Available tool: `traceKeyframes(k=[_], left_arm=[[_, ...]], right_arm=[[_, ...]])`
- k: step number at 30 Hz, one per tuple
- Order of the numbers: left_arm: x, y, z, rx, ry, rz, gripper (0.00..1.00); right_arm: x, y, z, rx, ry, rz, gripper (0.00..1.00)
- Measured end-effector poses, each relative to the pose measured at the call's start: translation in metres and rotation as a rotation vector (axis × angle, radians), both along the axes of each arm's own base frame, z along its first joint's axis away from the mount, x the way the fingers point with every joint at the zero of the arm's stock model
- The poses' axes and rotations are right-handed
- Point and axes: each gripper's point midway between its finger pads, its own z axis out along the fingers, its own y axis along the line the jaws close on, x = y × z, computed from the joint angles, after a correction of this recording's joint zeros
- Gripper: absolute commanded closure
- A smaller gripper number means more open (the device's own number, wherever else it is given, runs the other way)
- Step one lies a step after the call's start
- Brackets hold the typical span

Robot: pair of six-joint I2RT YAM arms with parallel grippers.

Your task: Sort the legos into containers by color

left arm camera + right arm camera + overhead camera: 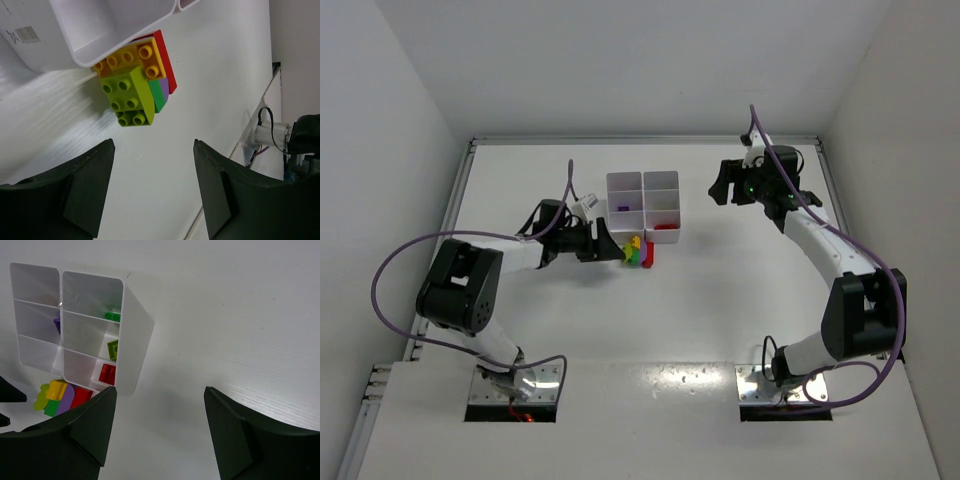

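Well, the left gripper (152,148) is hovering with jaws apart and empty, aiming at the clump of bricks (134,85). The clump is sitting at the near edge of the tray (643,196), studs facing that gripper, its length running along the edge. The right gripper (160,392) is hanging released too, well off to the tray's right.

Glossy plastic legos (129,92); tray (136,337) prob. plastic.

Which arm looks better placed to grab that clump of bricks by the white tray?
Left. The left tool stands open, facing the clump of bricks just ahead; the right tool hangs farther off, past the tray.
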Motion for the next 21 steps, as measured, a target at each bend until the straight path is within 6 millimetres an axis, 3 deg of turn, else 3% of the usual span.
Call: traceKeyframes(k=[7, 16, 21], left_arm=[[0.016, -0.004, -0.01, -0.026, 0.003, 0.043, 0.3], [0.024, 0.001, -0.038, -0.004, 0.049, 0.077, 0.3], [0.031, -0.001, -0.038, -0.023, 0.041, 0.089, 0.3]], right_arm=[[0.0, 0.0, 0.0, 0.001, 0.0, 0.002, 0.28], [0.0, 0.0, -0.004, 0.0, 0.011, 0.002, 0.28], [0.001, 0.001, -0.011, -0.002, 0.029, 0.002, 0.28]])
